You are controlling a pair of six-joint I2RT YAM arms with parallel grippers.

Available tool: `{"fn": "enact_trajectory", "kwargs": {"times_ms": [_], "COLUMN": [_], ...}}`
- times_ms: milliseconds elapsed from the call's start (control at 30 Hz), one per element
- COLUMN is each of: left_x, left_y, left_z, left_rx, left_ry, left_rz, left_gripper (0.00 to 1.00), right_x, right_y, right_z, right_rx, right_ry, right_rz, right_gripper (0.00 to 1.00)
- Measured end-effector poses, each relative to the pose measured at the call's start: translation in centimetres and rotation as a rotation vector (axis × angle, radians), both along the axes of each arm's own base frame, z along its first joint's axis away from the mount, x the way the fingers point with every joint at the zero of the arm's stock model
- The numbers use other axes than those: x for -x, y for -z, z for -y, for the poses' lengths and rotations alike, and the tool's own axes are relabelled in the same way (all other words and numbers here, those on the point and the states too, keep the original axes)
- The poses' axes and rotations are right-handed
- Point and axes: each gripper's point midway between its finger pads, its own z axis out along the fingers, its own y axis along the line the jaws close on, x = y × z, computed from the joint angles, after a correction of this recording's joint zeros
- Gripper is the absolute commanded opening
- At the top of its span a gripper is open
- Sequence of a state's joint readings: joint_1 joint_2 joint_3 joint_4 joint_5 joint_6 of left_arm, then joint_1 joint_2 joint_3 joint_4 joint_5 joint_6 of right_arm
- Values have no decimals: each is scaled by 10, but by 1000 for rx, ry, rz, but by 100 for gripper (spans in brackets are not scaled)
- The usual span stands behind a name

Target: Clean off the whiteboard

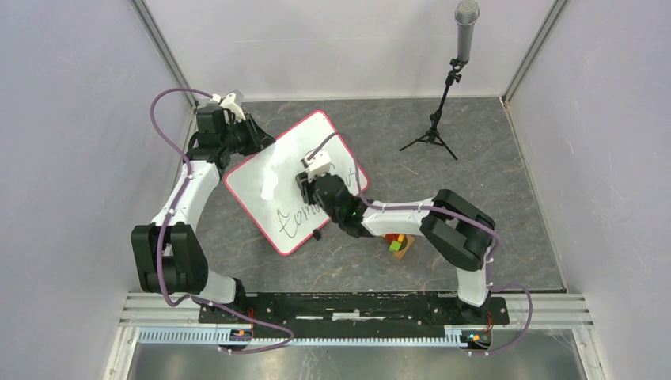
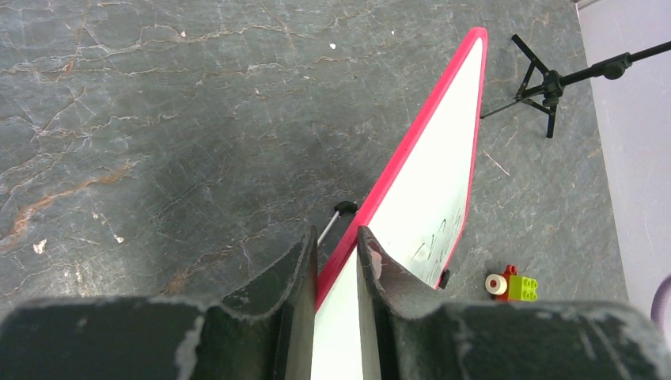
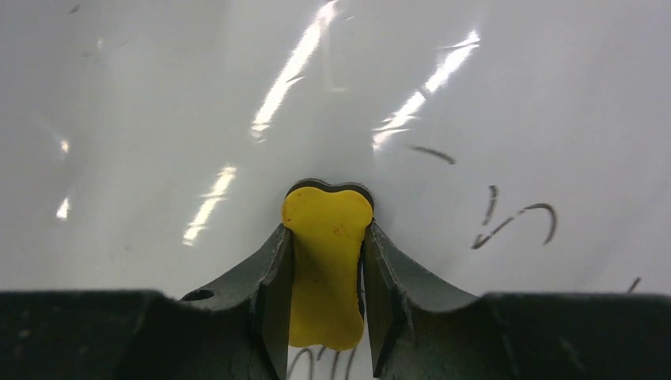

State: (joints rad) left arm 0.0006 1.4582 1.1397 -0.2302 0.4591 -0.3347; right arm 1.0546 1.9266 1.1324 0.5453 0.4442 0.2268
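Observation:
The whiteboard (image 1: 277, 178) is a white board with a red-pink rim, turned like a diamond and held at a slant above the grey table. Black handwriting (image 1: 294, 215) remains on its near part. My left gripper (image 1: 257, 138) is shut on the board's far-left edge; in the left wrist view its jaws (image 2: 336, 257) clamp the red rim of the whiteboard (image 2: 443, 158). My right gripper (image 1: 308, 184) is over the board's middle, shut on a yellow eraser (image 3: 327, 261) that presses on the whiteboard (image 3: 198, 95). Marker strokes (image 3: 514, 218) show right of the eraser.
A microphone on a black tripod (image 1: 443, 103) stands at the back right. A small stack of coloured toy bricks (image 1: 399, 244) sits just right of the board's near corner, also in the left wrist view (image 2: 514, 285). Walls enclose the table on three sides.

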Motion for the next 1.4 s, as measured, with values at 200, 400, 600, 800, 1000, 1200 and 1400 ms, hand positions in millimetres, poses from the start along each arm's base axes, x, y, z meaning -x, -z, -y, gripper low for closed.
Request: {"fn": "enact_trajectory", "kwargs": {"times_ms": [200,400,600,800,1000,1200,1400], "left_x": [0,0,2,2,2,3,3], "left_y": [0,0,2,1,1,0,0], "left_z": [0,0,0,0,0,1,1], "left_rx": [0,0,3,7,9,10,9], "left_ry": [-1,-1,2,7,9,12,10], "left_rz": [0,0,-11,-11,-10,-9,-9], "left_gripper": [29,29,28,28,28,28,27], "right_x": [-47,-70,-71,-66,-50,-21,-35], "right_y": [-1,3,4,2,-15,-31,-30], "right_z": [48,78,80,74,34,-25,-15], "right_rx": [-93,-156,-182,-152,-43,-15,-33], "right_ry": [122,198,210,187,99,-71,-70], "right_rz": [-60,-108,-131,-111,-38,18,8], "right_gripper": [30,30,30,30,31,32,32]}}
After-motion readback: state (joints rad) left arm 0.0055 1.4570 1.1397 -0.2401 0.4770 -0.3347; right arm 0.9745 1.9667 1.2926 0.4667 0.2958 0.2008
